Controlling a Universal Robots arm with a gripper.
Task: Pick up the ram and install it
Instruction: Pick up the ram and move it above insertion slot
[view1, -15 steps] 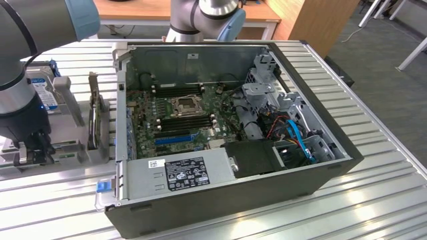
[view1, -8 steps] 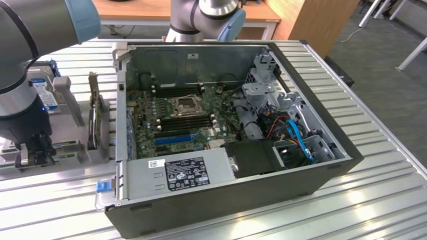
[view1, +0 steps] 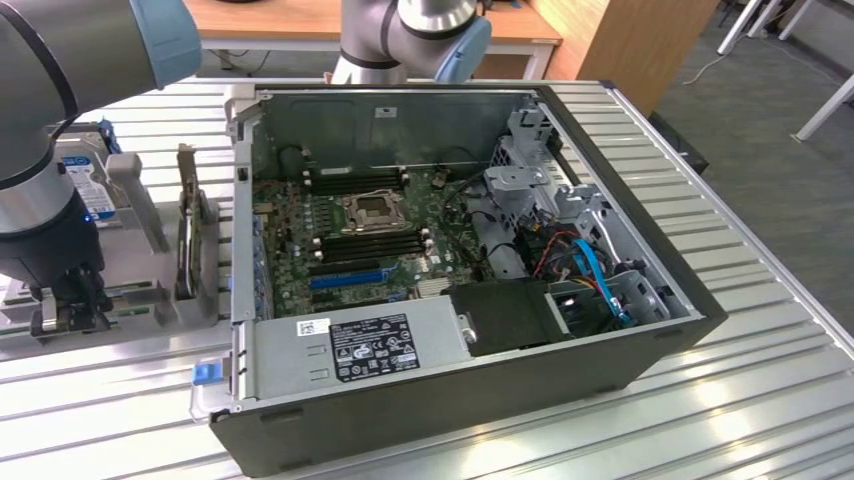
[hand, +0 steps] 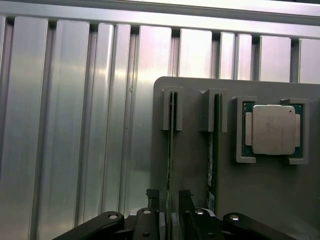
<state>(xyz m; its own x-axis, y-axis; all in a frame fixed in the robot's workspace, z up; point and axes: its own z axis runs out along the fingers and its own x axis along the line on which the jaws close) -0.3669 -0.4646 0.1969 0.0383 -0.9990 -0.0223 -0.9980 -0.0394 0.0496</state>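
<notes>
The ram (hand: 170, 145) is a thin green stick standing on edge in a slot of a grey holder (hand: 195, 165). A second ram stick (hand: 212, 145) stands in the neighbouring slot. My gripper (hand: 169, 196) is open, with one dark finger (hand: 153, 196) on each side of the first stick and a small gap to it on both sides. In the exterior view my gripper (view1: 67, 298) hangs low over the grey holder (view1: 147, 300), at that view's left, outside the open computer case (view1: 641, 345). Black memory slots (view1: 374, 245) lie on the motherboard inside the case.
A square silver processor chip (hand: 272, 129) rests in its own pocket of the holder. Inside the case are the processor socket (view1: 371, 210), a blue expansion slot (view1: 350, 275), a power supply (view1: 360, 345) and blue cables (view1: 594, 270). Everything stands on a ribbed aluminium table (view1: 747, 400).
</notes>
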